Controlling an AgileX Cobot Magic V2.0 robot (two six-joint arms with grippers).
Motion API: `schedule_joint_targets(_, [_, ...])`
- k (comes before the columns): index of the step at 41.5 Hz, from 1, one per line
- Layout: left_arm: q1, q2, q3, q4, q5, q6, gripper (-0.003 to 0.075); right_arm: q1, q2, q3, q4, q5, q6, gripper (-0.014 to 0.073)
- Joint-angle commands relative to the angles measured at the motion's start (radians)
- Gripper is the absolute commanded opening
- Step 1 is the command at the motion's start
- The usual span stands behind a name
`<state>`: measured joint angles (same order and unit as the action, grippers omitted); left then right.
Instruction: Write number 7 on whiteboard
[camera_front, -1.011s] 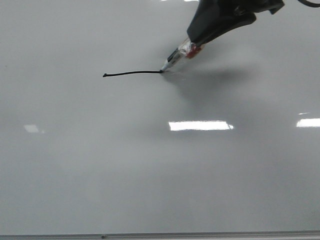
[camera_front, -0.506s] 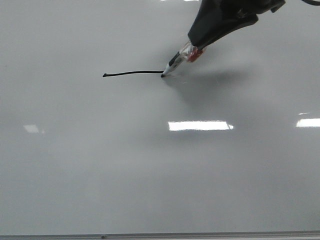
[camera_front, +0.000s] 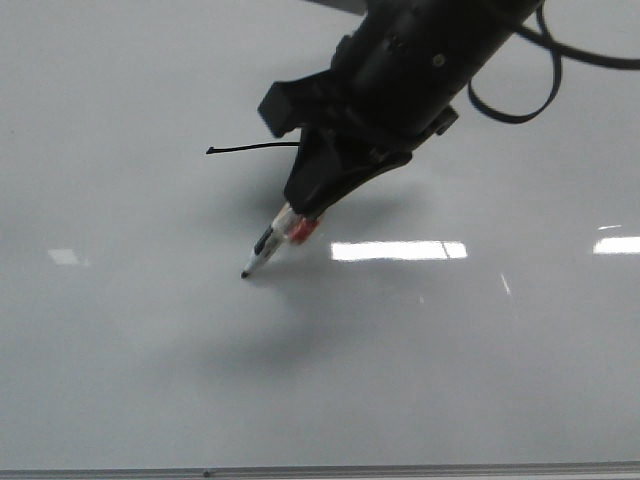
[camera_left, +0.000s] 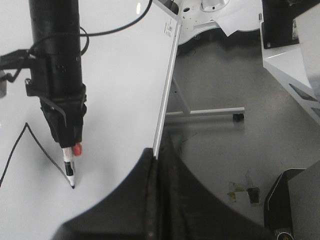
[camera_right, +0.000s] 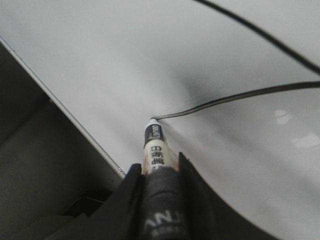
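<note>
Marker (camera_front: 266, 248) is clamped in the right gripper (camera_front: 318, 195), fingers closed tight around the barrel, and it's seen poking out down-left toward the whiteboard (camera_front: 120, 330). In the front view the black tip is planted on the board, left of the bright rectangular glare patch (camera_front: 398, 250), with a soft shadow spread underneath. A bit of red is visible on the marker just below the fingers.

The number 7 (camera_front: 250, 147) is only partly seen from the front: the top bar is drawn as a thin black line across the upper middle of the board, and its right end is hidden behind the gripper body. The diagonal can't be made out there because the arm is in the way. From the left wrist view the figure (camera_left: 30, 150) is shown more fully, as two thin strokes meeting at a point, with one of them running right to the marker tip (camera_left: 72, 186). In the right wrist view the line (camera_right: 240, 96) is seen ending at the tip (camera_right: 152, 121) too, so pen and stroke are touching.

The left gripper (camera_left: 152, 200) is seen only as a dark shape with its fingers pressed together, nothing held between them, near the board's metal side edge (camera_left: 165, 95). A black cable (camera_front: 520, 90) is looped off the right arm. A thin metal strip (camera_front: 400, 468) is visible along the board's bottom edge.
</note>
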<state>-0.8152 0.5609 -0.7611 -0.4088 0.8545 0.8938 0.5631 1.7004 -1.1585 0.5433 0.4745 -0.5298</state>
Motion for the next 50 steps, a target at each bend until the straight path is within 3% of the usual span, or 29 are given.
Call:
schedule_joint_targets(1, [-0.007,0.002,-0.024,-0.037,-0.064,-0.009,-0.002,0.015,-0.006,-0.023,-0.009,-0.132,-0.016,-0.0059])
schedule_joint_targets(12, [-0.007,0.002,-0.024,-0.037,-0.064,-0.009,-0.002,0.107,-0.138,-0.051,0.009,-0.032,-0.06,-0.0062])
schedule_joint_targets(19, [-0.007,0.002,-0.024,-0.037,-0.066,-0.009,-0.002,0.175,-0.266,-0.139,0.014,0.117,-0.07,-0.0062])
schedule_joint_targets(29, [-0.007,0.002,-0.026,-0.037,-0.147,-0.063,-0.0014,0.182,-0.315,-0.283,0.014,0.432,-0.07,-0.0062])
schedule_joint_targets(34, [-0.007,0.002,-0.028,-0.035,-0.148,-0.065,0.0109,0.182,-0.315,-0.294,0.013,0.497,-0.07,-0.0062])
schedule_joint_targets(41, [-0.001,0.012,-0.028,0.035,-0.157,-0.149,0.0501,0.182,-0.315,-0.294,0.02,0.536,-0.074,-0.0062])
schedule_joint_targets(50, [-0.001,0.16,-0.028,0.092,-0.195,-0.189,0.0512,0.183,-0.315,-0.294,0.139,0.577,-0.15,-0.0062])
